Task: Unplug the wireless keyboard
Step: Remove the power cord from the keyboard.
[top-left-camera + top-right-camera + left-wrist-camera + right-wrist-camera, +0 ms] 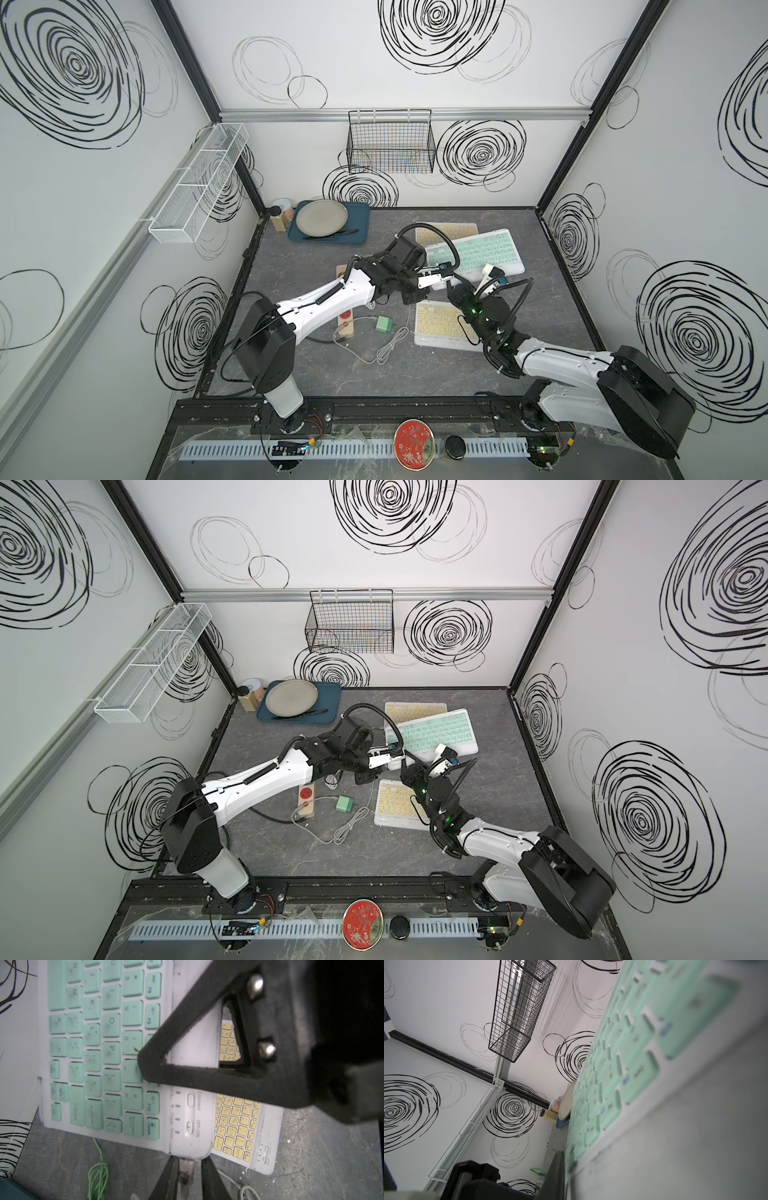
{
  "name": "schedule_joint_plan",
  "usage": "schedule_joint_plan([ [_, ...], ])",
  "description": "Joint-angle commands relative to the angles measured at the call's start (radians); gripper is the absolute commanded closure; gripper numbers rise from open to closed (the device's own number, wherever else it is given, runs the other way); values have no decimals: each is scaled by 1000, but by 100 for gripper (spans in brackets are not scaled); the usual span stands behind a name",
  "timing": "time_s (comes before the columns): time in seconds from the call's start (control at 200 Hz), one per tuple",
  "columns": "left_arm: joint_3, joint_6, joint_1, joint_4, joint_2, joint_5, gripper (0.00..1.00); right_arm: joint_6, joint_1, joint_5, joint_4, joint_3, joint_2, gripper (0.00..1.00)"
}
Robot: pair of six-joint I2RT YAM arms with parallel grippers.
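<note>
Roughly midway, judging by the setup: approach done, pull not yet made. Mint keyboard (478, 253) at about 1 o'clock from the middle of the table (316, 374), resting partly over the far yellow keyboard (449, 230) at its 11 o'clock, with the near yellow keyboard (444, 328) flat toward 6 o'clock. Plug (186, 1169) seated in the mint keyboard's short end at its 8 o'clock corner, beside the OFF/ON switch (190, 1126), no gap visible between plug and casing in the left wrist view. Left gripper (188, 1162) extended from 9 o'clock, 2 black fingers (166, 1180) flanking the plug closely; pinching or only bracketing, cannot tell. Right gripper (451, 286) set in from 5 o'clock, clamped on the mint keyboard's 6 o'clock rim just beside that corner, 1 triangular finger (207, 1082) lying across the key face, its partner hidden beneath. Left to do, in all likelihood: firm the pinch on the plug, draw it straight out toward 9 o'clock against the right arm's hold, then release. Main risk, as a guess: keyboard dragged along with the plug. Grey cable (386, 345) looped loose at 9 o'clock of the near yellow keyboard, destination unclear.
</note>
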Motion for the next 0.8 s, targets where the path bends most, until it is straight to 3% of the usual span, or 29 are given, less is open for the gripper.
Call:
schedule_joint_plan([
  [0.0,29,14,-18,0,0,32,79,-19,-2,7,38,11,-32,100],
  [0.125,38,22,-22,-12,9,33,80,-8,-2,9,41,-3,-45,100],
  [0.21,37,26,-26,-7,12,20,69,-7,-2,9,24,-2,-57,100],
  [0.295,37,29,-24,0,23,17,67,-6,-2,9,24,-3,-63,100],
  [0.425,60,41,-23,-27,41,35,77,4,-2,6,19,-2,-60,100],
  [0.595,60,37,-13,-14,44,35,79,2,-5,-2,35,-1,-50,100],
  [0.79,58,42,-4,-25,47,44,90,10,-9,0,9,0,-64,100],
])
